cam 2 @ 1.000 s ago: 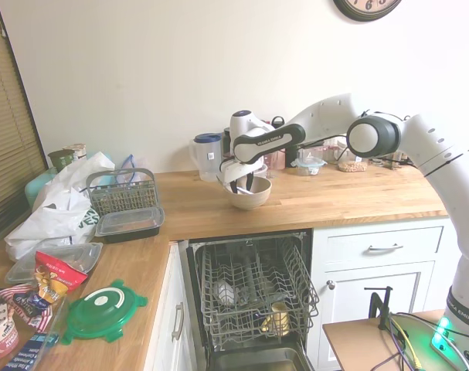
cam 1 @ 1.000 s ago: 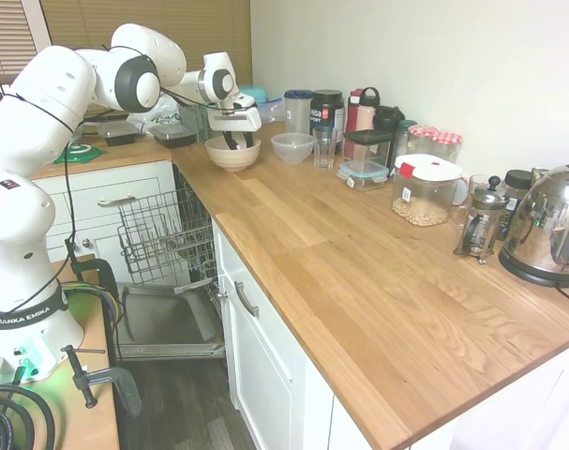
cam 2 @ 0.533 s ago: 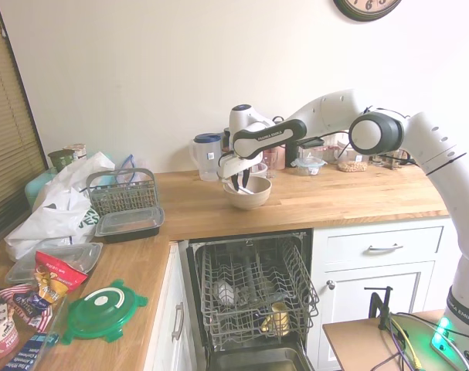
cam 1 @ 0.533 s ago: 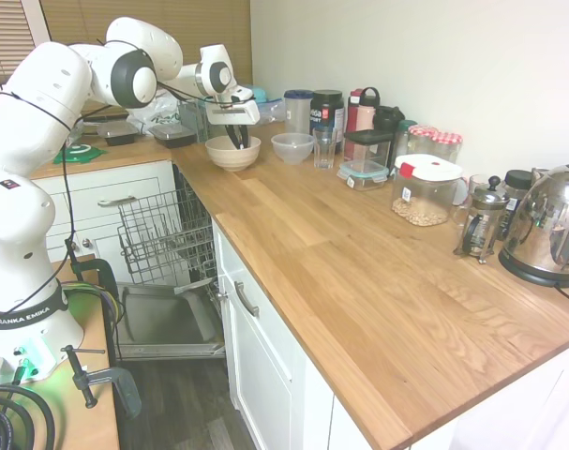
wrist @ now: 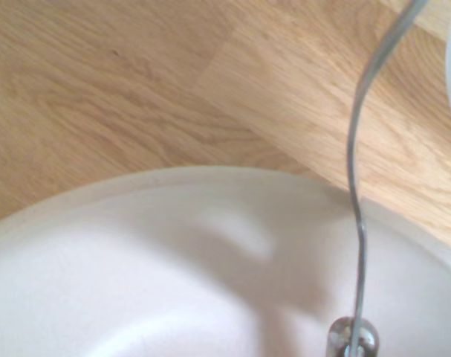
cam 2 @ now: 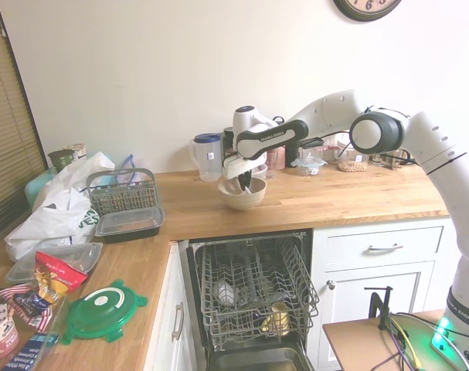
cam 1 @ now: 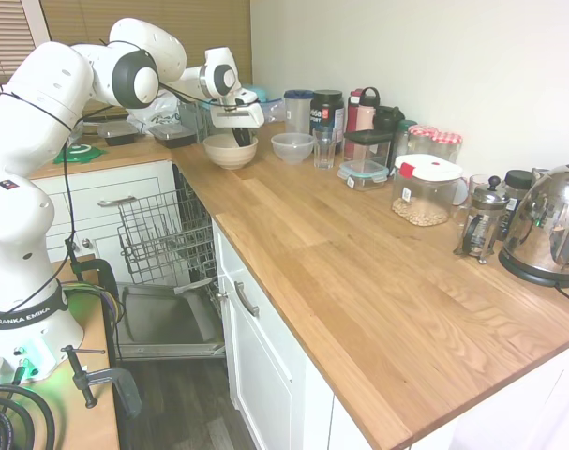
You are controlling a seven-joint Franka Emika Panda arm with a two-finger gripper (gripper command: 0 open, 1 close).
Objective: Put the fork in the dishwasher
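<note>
Hovering over the beige round bowl (cam 2: 242, 194) near the wooden tabletop (cam 1: 359, 272) edge, the gripper (cam 2: 244, 182) is reaching down. Its fingers are clamping the slim silver-grey metal fork (wrist: 357, 223).

I see the arm stretched out nearly level from its base, elbow high, forearm running toward the wall. Wrist is bent so the gripper (cam 1: 237, 139) points straight down in the first exterior view; in the second exterior view it (cam 2: 242, 184) comes in from the right, same downward pose. Dark fingers (cam 2: 246, 182) hang close together below the white hand. They're closed.
</note>
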